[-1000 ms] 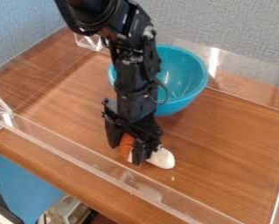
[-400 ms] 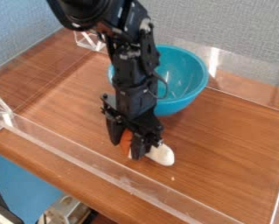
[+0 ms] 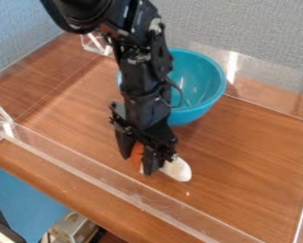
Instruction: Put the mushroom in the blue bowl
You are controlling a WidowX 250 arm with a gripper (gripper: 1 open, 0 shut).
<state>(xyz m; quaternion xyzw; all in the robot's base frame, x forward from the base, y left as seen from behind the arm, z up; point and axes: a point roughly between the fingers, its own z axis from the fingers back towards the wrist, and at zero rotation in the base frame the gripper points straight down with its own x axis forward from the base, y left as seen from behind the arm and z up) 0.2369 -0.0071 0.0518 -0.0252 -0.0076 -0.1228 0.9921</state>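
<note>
The mushroom (image 3: 166, 167) lies on its side on the wooden table, orange cap between the black fingers and cream stem poking out to the right. My gripper (image 3: 146, 158) points straight down at the table's front middle and is shut on the mushroom's cap. The blue bowl (image 3: 192, 87) stands just behind the gripper, partly hidden by the arm, and looks empty.
Clear acrylic walls (image 3: 65, 155) ring the wooden table (image 3: 59, 100) on all sides. A grey wall rises behind. The black arm (image 3: 131, 38) comes down from the upper left, in front of the bowl's left side.
The fingers have closed a little tighter on the mushroom's cap. The upper arm has shifted slightly left. The mushroom stays on the table.
</note>
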